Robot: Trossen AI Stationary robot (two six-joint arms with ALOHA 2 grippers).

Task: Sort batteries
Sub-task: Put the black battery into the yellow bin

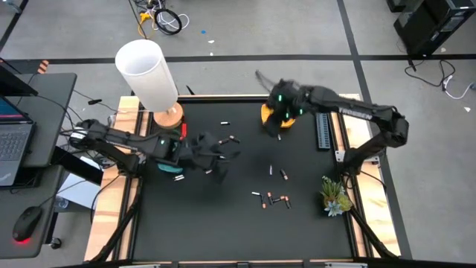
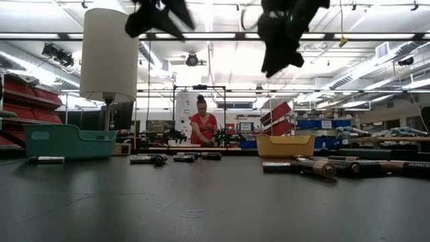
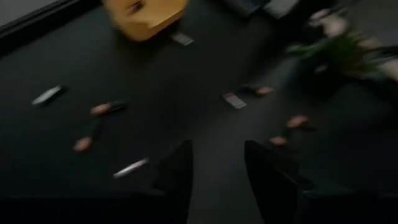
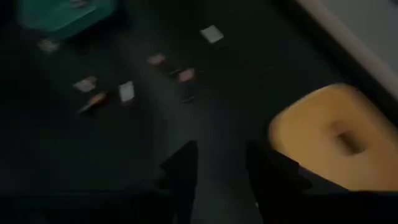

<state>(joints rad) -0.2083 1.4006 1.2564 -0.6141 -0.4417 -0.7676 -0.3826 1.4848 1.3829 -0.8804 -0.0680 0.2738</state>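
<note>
A black bench (image 1: 186, 231) fills the middle of the overhead frame, with two dark robot arms reaching over it from the left and right edges. Small batteries (image 1: 271, 198) lie scattered across its centre and lower right, some pale, some dark with reddish ends, still unsorted. A yellow bin (image 1: 269, 113) sits at upper centre and a teal bin (image 1: 169, 167) at centre left, apparently one for each kind.

The right end effector (image 1: 280, 123) hovers just beside the yellow bin. Its fingers stand apart with nothing between them, which suits a drop just made; a dark shape inside the bin may be a battery, though motion blur makes that uncertain.

The left end effector (image 1: 216, 158) hangs above the bench near the teal bin, fingers spread and empty, pointed toward the loose batteries, probably readying a pick.

A white lamp (image 1: 147, 74) stands at upper left, a green plant (image 1: 335, 195) at lower right.
</note>
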